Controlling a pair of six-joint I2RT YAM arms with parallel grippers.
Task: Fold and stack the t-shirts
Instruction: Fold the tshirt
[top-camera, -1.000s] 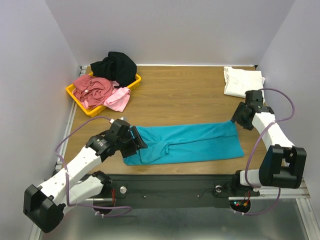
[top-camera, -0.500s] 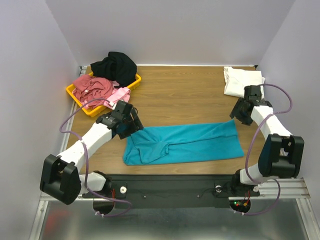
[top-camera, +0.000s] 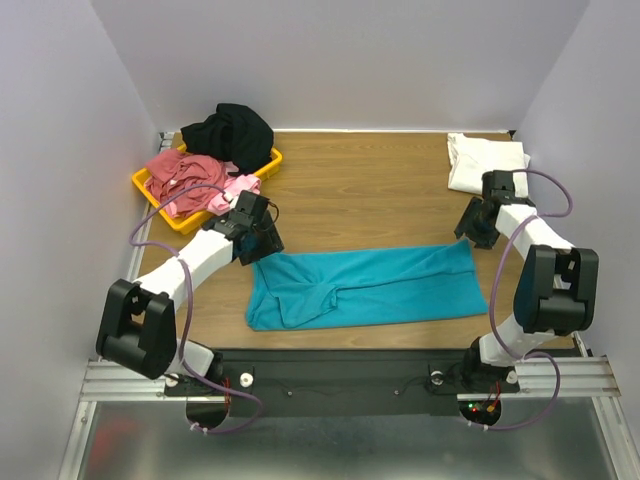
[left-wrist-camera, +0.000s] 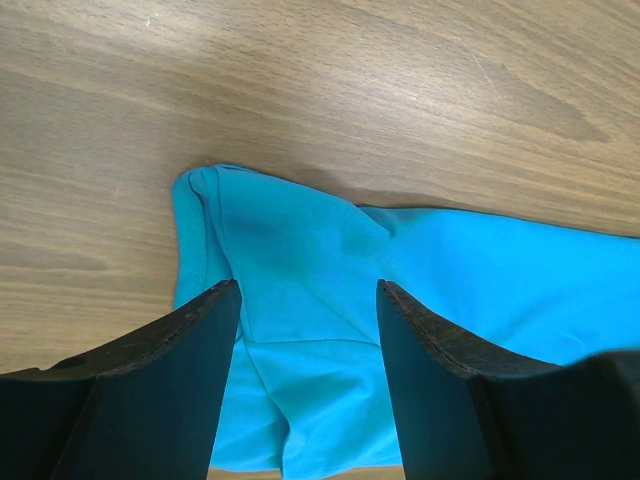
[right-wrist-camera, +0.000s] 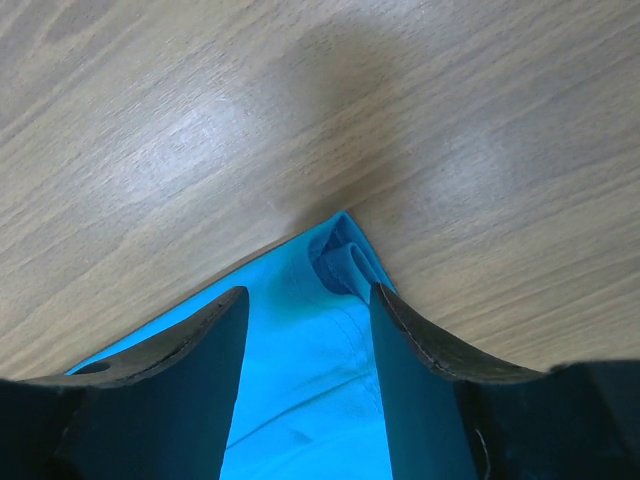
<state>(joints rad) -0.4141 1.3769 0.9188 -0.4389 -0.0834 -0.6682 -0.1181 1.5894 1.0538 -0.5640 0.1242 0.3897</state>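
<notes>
Progress, judged from the layout: early, about one shirt in five. At far left, leaves black t-shirt (top-camera: 228, 130), dusty red t-shirt (top-camera: 185, 172) and pink t-shirt (top-camera: 238, 190) bunched and unfolded in and over yellow tray (top-camera: 270, 160). Just right of the tray, shows left gripper (top-camera: 265, 243) with jaws spread wide and nothing between them, poised over the far left corner of teal t-shirt (top-camera: 380, 285).

Places the teal t-shirt near the front middle of counter (top-camera: 360, 195). Reads as a long flat band running left to right, apparently folded lengthwise, with a rumpled ridge left of centre and a doubled, rolled edge at each far corner. Probably calls for folds across the length next.

At the far right corner of the band, shows right gripper (top-camera: 472, 232) likewise spread and holding nothing. In the far right corner of the counter, counts white t-shirt (top-camera: 485, 162) as already folded, a neat flat packet fit to start the stack. Leaves four to fold and stack.
</notes>
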